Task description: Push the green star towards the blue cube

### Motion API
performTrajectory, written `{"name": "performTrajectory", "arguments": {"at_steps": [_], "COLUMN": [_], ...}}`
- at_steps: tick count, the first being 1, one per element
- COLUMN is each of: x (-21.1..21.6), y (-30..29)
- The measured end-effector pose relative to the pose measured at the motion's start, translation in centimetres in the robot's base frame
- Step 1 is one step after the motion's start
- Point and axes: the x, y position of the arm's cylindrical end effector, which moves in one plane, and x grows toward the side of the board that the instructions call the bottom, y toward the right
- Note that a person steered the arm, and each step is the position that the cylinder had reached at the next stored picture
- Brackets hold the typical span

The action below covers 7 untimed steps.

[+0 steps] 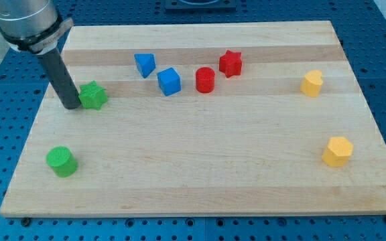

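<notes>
With my tip (72,106) touching the green star (93,96) on its left and no jaws to report, we want a steady rightward push toward the blue cube (169,81), well right of the star.

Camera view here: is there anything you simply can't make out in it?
- My tip and the green star: touching or just apart, too close to tell.
- The arm above the rod: cut off by the view's top edge.
- The dark object at the view's top: cut off by the edge.
</notes>
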Motion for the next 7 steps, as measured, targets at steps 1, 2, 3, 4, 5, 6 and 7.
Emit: {"name": "performTrajectory", "arguments": {"at_steps": [1,2,3,4,5,6,7], "x": [0.6,0.8,0.8,0.8,-1.7,-6.2,-4.1], "y": [2.2,4.1,1.8,-0.2,-1.0,-0.1,1.8]}}
